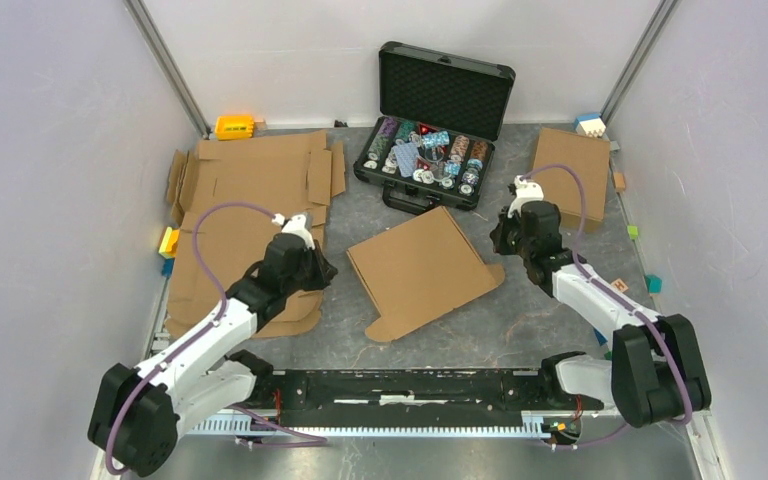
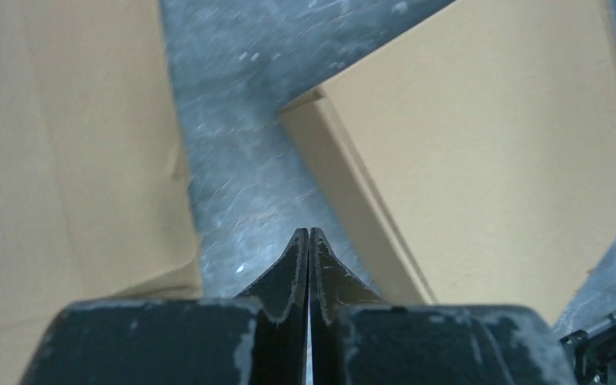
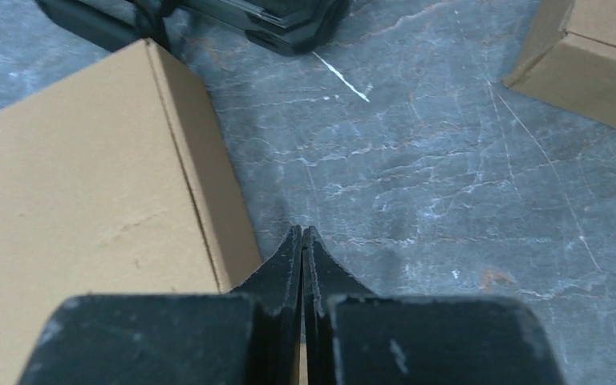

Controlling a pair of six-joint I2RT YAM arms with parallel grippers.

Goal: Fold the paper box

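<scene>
The paper box (image 1: 422,268) is laid on the desk (image 1: 520,335). The left tool (image 2: 309,234) and the right tool (image 3: 302,231) are held beside it, each pressed together, empty.

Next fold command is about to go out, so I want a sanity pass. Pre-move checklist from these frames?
1. Left tool empty: ok, shut on nothing.
2. Right tool empty: ok, shut on nothing.
3. Tools open for a grasp: not ok, both jaws are together.
4. Paper box between the arms: ok, likely reachable by both.
5. Box finished: not ok, flaps lie loose on the table.
6. Right tool clear of the box edge: cannot tell, the tip sits right beside it.
</scene>
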